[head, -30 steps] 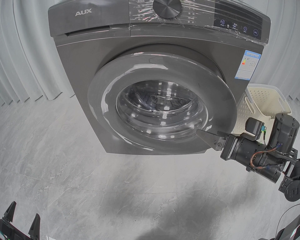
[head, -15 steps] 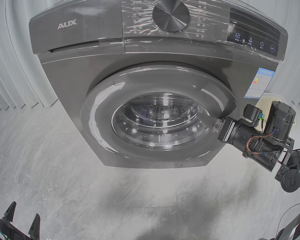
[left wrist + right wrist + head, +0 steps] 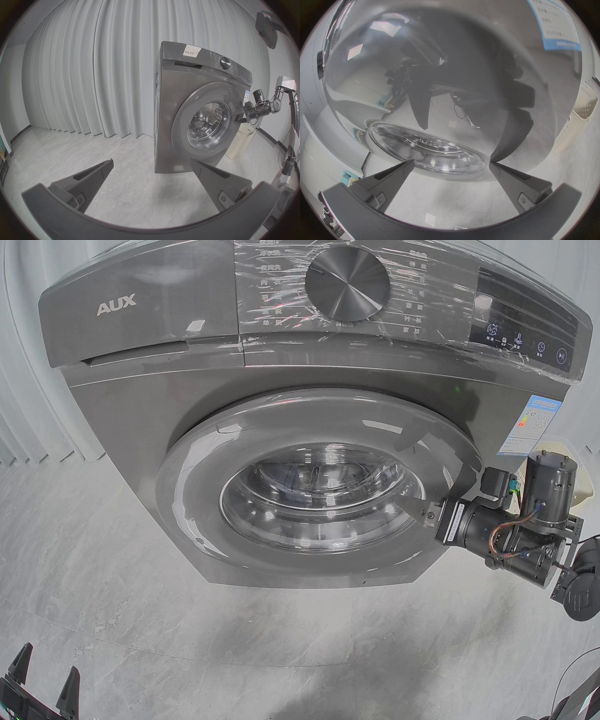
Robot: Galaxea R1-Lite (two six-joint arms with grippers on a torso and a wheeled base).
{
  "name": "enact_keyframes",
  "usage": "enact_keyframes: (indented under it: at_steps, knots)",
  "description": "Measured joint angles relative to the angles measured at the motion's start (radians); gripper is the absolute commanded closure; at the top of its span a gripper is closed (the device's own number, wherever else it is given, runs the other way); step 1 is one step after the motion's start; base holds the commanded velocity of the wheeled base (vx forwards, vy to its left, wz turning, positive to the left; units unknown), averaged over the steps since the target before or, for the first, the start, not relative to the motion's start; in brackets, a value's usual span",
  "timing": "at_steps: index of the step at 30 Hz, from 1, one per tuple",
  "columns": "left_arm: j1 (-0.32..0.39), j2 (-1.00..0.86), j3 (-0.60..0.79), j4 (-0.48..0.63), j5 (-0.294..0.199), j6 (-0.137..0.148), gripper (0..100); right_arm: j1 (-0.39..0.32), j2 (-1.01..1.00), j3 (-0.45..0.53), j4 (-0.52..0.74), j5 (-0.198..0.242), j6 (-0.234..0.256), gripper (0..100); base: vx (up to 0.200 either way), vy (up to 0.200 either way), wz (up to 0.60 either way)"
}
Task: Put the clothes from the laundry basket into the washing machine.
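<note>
The grey washing machine (image 3: 187,402) stands before me with its round door (image 3: 319,490) closed. My right gripper (image 3: 412,507) is at the right side of the door, against its rim by the glass window. In the right wrist view the right gripper (image 3: 450,164) is open, close to the shiny door surface (image 3: 440,93), with nothing between its fingers. My left gripper (image 3: 44,668) hangs low at the near left, far from the machine, open and empty (image 3: 151,162). The cream laundry basket (image 3: 239,142) stands on the floor to the right of the machine; its inside is hidden.
White curtains (image 3: 93,78) hang behind and to the left of the machine. The grey tiled floor (image 3: 250,640) in front of the machine is bare. The basket's rim (image 3: 584,474) peeks out behind my right arm.
The whole head view has shifted: the machine is larger and lower in the picture, so the camera has moved closer. My right gripper stays at the door's right side. The left gripper has not moved.
</note>
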Motion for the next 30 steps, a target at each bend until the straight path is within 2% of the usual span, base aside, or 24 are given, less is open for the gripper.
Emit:
enact_keyframes:
  at_steps: [4, 5, 7, 10, 15, 18, 22, 27, 30]
  knots:
    - [0.0, 0.0, 0.0, 0.0, 0.001, -0.002, 0, 0.065, -0.048, 0.09, -0.206, 0.029, -0.027, 0, 0.0, 0.0, 0.0]
    - [0.0, 0.0, 0.0, 0.0, 0.002, -0.003, 0, 0.091, -0.075, 0.135, -0.23, 0.027, -0.047, 0, 0.0, 0.0, 0.0]
    - [0.0, 0.0, 0.0, 0.0, 0.002, -0.003, 0, 0.126, -0.113, 0.196, -0.236, 0.028, -0.069, 0, 0.0, 0.0, 0.0]
    - [0.0, 0.0, 0.0, 0.0, 0.002, -0.004, 0, 0.194, -0.195, 0.308, -0.21, 0.061, -0.103, 0, 0.0, 0.0, 0.0]
    - [0.0, 0.0, 0.0, 0.0, 0.002, -0.004, 0, 0.246, -0.354, 0.455, -0.184, 0.107, -0.134, 0, 0.0, 0.0, 0.0]
    - [0.0, 0.0, 0.0, 0.0, 0.002, -0.004, 0, 0.252, -0.434, 0.504, -0.168, 0.114, -0.146, 0, 0.0, 0.0, 0.0]
    - [0.0, 0.0, 0.0, 0.0, 0.002, -0.004, 0, 0.203, -0.552, 0.562, -0.112, 0.12, -0.177, 0, 0.0, 0.0, 0.0]
    - [0.0, 0.0, 0.0, 0.0, 0.002, -0.005, 0, 0.073, -0.711, 0.602, 0.015, 0.125, -0.234, 0, 0.0, 0.0, 0.0]
    - [-0.001, 0.0, 0.0, 0.0, 0.002, -0.005, 0, -0.007, -0.835, 0.607, 0.138, 0.126, -0.264, 0, 0.0, 0.0, 0.0]
